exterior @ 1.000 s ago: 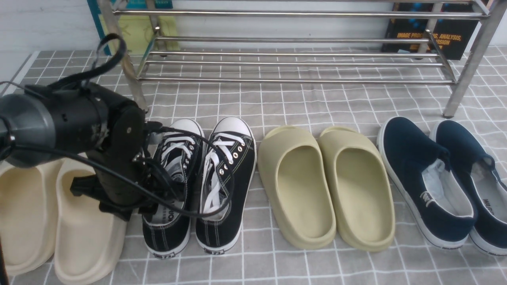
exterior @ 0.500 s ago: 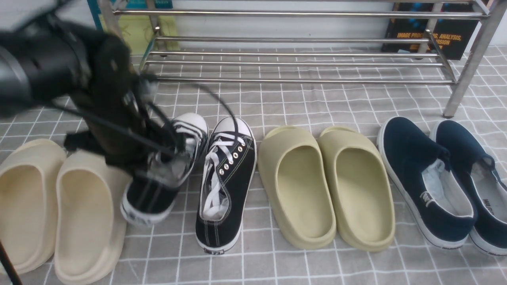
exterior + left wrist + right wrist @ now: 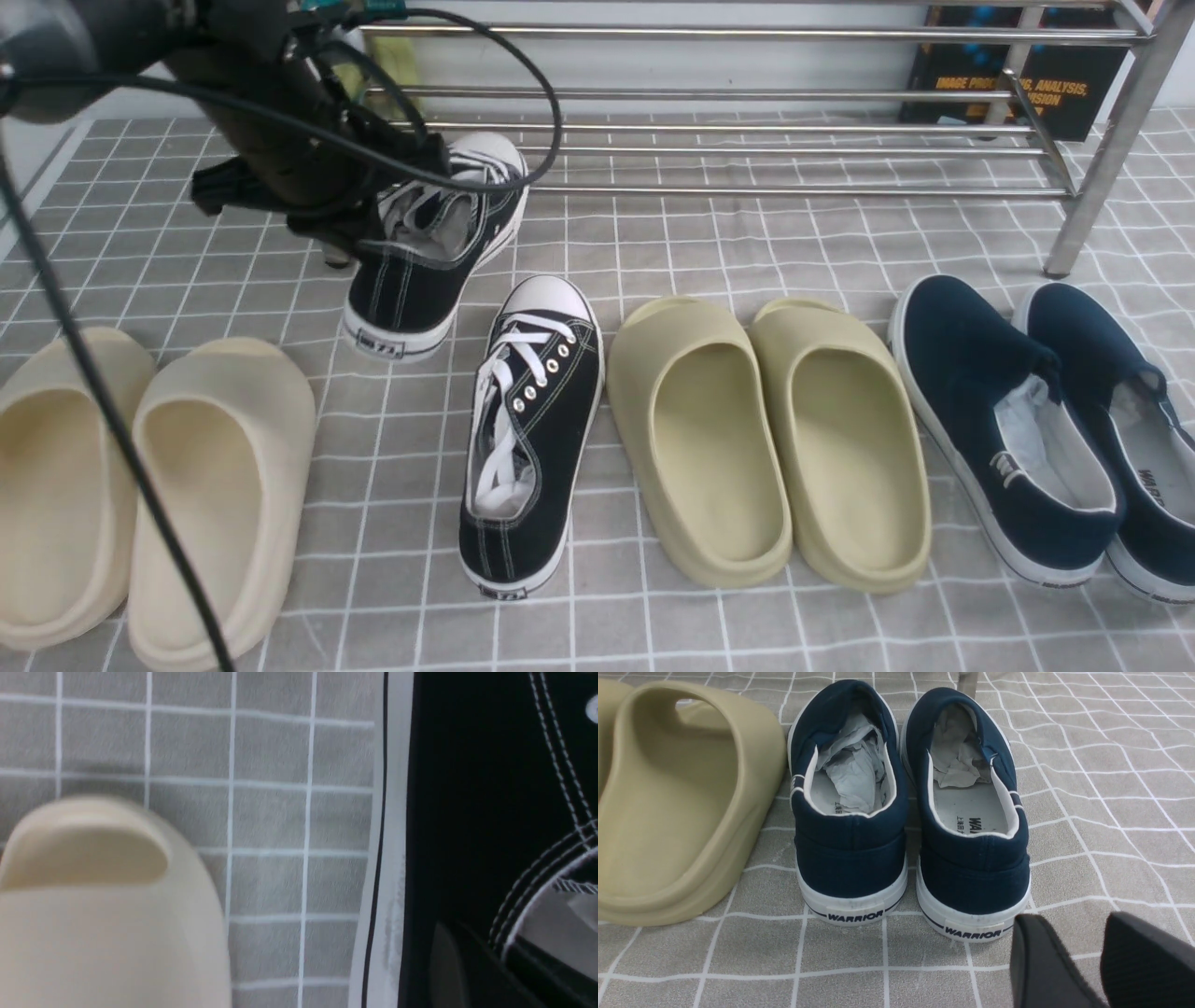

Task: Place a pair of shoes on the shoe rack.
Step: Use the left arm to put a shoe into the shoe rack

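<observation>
My left gripper [image 3: 369, 219] is shut on the inner collar of one black canvas sneaker [image 3: 434, 252] and holds it in the air, toe pointing at the shoe rack [image 3: 709, 149] near its left leg. In the left wrist view that sneaker's black side and white sole [image 3: 467, 812] fill the right part of the frame, with a dark finger [image 3: 448, 961] against it. The second black sneaker [image 3: 527, 429] stands on the checked cloth. My right gripper [image 3: 1078, 942] is open and empty, low over the cloth on the heel side of the navy slip-ons.
Cream slides [image 3: 140, 485] lie at the left, one also in the left wrist view [image 3: 103, 905]. Olive slides [image 3: 766, 439] lie right of the standing sneaker. Navy slip-ons [image 3: 1008, 420] lie at the right, also in the right wrist view [image 3: 850, 812]. A dark book [image 3: 1008, 75] leans behind the rack.
My left arm has lifted one sneaker off the cloth and carried it up and forward toward the rack. The other sneaker and the other shoes have not moved.
</observation>
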Available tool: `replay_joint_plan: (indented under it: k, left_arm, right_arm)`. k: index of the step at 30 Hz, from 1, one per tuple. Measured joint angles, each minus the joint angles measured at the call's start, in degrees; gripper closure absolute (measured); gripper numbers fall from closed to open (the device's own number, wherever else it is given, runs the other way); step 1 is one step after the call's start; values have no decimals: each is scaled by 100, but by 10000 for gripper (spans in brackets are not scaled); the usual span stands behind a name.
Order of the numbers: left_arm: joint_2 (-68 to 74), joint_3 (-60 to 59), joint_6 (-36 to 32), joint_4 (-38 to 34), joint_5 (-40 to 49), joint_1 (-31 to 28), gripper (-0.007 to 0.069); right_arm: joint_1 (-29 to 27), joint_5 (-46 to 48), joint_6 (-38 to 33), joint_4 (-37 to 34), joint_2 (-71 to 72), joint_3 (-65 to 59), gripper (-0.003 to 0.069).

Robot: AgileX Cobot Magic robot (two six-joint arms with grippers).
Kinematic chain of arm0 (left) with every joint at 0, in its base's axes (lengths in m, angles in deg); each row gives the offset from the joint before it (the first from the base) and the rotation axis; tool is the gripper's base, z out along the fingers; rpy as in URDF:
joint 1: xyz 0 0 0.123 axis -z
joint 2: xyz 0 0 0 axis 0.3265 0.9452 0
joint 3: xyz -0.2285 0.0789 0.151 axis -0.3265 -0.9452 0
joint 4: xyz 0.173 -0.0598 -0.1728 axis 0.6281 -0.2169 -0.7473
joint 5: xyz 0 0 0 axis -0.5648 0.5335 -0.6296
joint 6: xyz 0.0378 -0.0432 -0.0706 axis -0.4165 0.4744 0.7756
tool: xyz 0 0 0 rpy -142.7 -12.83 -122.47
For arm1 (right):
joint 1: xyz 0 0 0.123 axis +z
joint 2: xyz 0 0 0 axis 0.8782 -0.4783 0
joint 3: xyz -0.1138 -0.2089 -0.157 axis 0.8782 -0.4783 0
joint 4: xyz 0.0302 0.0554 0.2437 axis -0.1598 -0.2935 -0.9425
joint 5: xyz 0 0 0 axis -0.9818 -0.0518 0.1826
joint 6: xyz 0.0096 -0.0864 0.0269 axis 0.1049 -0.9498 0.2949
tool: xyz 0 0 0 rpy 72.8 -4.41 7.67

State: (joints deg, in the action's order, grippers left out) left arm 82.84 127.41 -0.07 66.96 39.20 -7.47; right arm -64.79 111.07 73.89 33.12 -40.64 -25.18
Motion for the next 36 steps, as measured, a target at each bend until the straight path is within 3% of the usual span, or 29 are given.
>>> replay_joint_plan:
  k: [15,25,30,36]
  left_arm:
    - [1568,1761,717,159,-955,-98,638]
    - [2099,2417,751,536,-1169,-104,625]
    - [2101,2459,762,544,-1427,-104,517]
    - [1862,2462,762,534,-947,-98,407]
  right_arm:
    - [0,0,0,-33,0,0,420]
    - [0,0,0,-33,0,0,420]
    - [0,0,0,0,0,0,420]
    - [0,0,0,0,0,0,420]
